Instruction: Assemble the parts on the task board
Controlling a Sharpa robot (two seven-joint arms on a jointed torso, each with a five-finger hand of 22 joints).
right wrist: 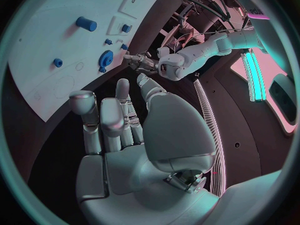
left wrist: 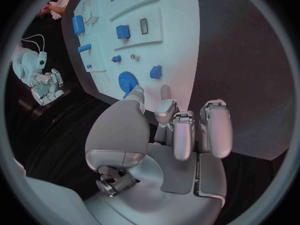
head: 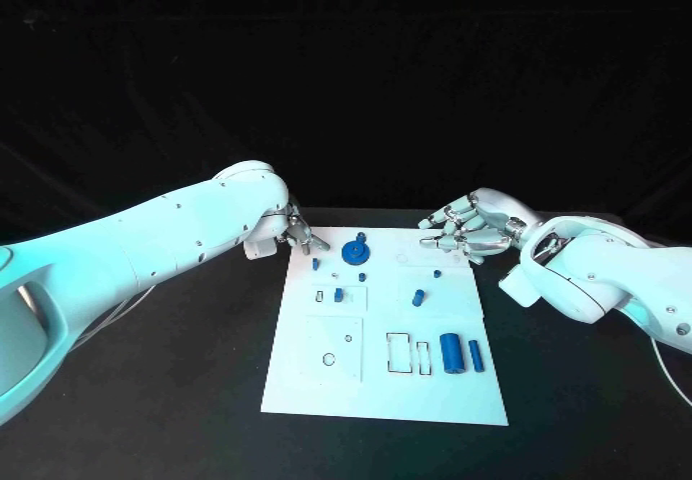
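The white task board [head: 375, 390] lies in the middle of the black table. A blue gear [head: 356, 250] stands near its far edge, with small blue parts [head: 339, 295] spread below it. A blue cylinder [head: 451, 350] and a thin blue bar [head: 476, 355] lie near the board's right edge. My left hand [head: 296, 232] hovers at the board's far left corner, close to the gear [left wrist: 128, 80], fingers apart and holding nothing. My right hand [head: 469, 232] hangs over the far right corner with its fingers spread and nothing in them. The right wrist view has the gear [right wrist: 106, 60] beyond the fingertips [right wrist: 122, 87].
Black table surrounds the board [left wrist: 175, 35] on all sides. Several outlined slots and a round hole [head: 329, 358] mark the board's near half. In the right wrist view the left hand [right wrist: 142, 62] sits just past the gear.
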